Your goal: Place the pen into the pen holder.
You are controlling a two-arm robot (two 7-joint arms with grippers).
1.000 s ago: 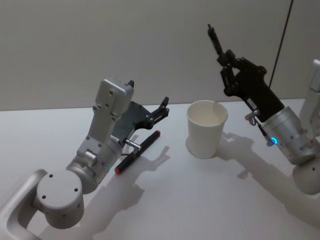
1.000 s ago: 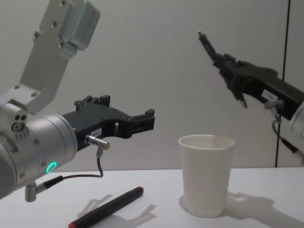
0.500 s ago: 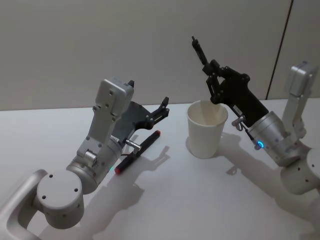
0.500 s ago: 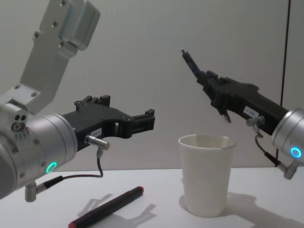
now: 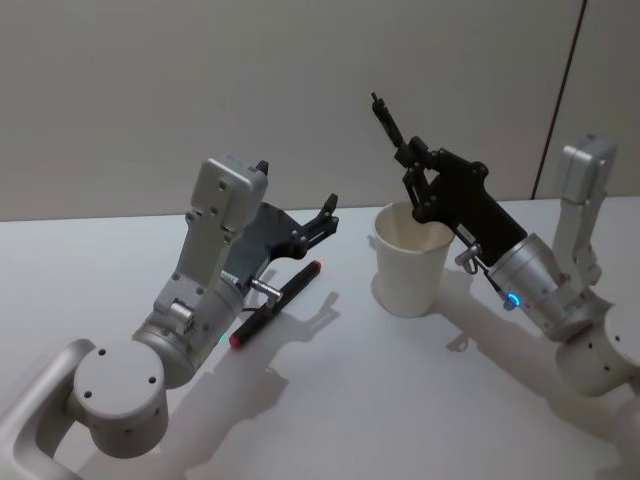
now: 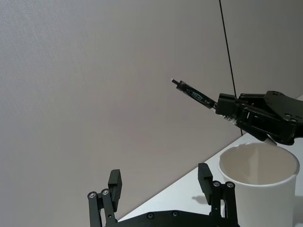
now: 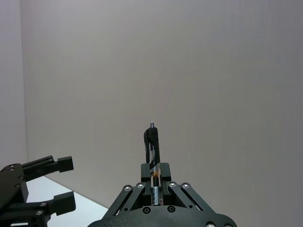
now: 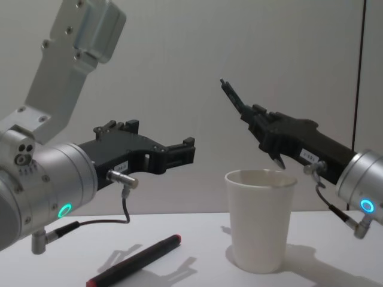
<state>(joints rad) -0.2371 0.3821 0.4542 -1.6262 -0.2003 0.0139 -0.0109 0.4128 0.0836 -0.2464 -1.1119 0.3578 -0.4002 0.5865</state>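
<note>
Chest view, centre-right: my right gripper is clamped on the pen, light and stiff I reckon, by its lower barrel, tilted above the pen holder, a tippy paper cup; left gripper gapes wide at left.

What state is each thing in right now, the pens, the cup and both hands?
pen holder: upright on the table, nothing seen inside.
black pen: tilted, above the holder, not yet in.
red-tipped pen: lying flat on the table.
right hand: shut on the black pen.
left hand: open, above the red-tipped pen.
</note>
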